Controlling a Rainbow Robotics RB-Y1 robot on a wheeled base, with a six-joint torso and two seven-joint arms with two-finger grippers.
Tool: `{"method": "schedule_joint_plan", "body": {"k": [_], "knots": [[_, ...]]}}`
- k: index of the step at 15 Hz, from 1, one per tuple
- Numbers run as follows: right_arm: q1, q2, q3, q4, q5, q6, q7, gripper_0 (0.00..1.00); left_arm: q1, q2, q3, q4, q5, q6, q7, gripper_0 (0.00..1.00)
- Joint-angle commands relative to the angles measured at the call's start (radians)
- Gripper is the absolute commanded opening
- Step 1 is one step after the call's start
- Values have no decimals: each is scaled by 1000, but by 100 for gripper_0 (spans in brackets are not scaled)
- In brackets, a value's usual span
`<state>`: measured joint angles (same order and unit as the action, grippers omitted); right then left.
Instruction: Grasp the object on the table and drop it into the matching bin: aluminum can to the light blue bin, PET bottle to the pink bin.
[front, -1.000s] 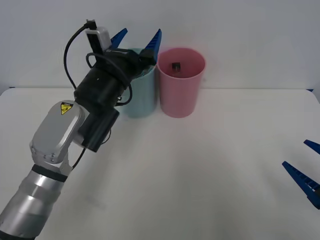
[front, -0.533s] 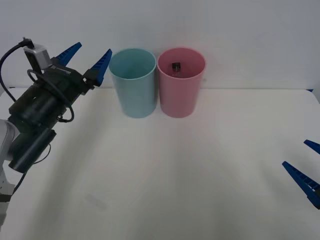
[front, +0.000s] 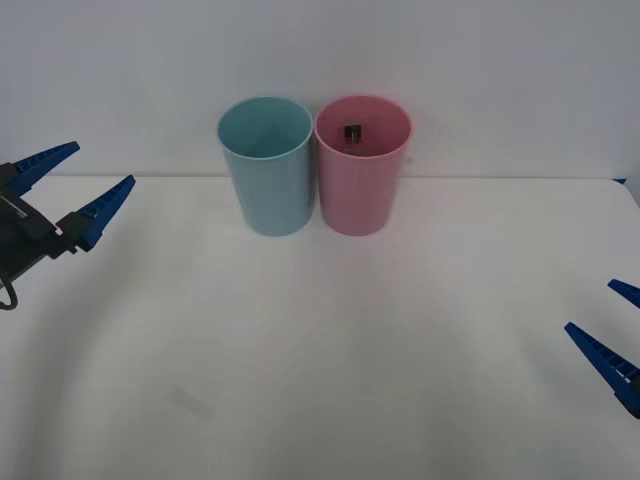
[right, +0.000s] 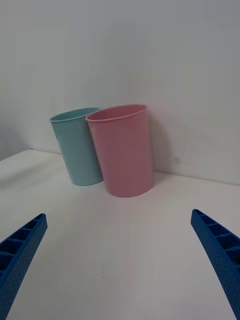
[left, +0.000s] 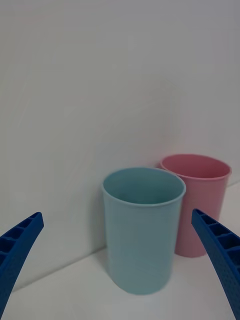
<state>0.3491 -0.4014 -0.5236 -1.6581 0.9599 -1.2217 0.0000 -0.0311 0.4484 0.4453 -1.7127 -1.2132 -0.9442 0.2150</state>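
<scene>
Now, by part:
Left gripper: at the far left edge of the table, well left of the bins, raised and pointing toward them; its two blue fingers are spread wide with nothing between them.
Right gripper: raised at the near right edge, well apart from the bins; its fingers are also spread apart and empty.
PET bottle: inside the pink bin, just its dark cap end showing against the far inner wall.
Pink bin: upright at the far side of the table, right of the light blue bin and just beside it.
Light blue bin: upright, left of the pink one.
</scene>
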Motion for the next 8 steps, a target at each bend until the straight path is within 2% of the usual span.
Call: {"method": "schedule_joint_plan", "body": {"k": [1, 4, 8], "knots": [[0, 0, 0, 0, 0, 0, 0, 100, 76, 1, 29, -50, -2, -64, -2, 100], [0, 0, 0, 0, 0, 0, 0, 100, 204, 4, 61, -180, -57, -113, 6, 100], [0, 0, 0, 0, 0, 0, 0, 100, 342, 4, 85, -272, -34, -131, -9, 100]]}}
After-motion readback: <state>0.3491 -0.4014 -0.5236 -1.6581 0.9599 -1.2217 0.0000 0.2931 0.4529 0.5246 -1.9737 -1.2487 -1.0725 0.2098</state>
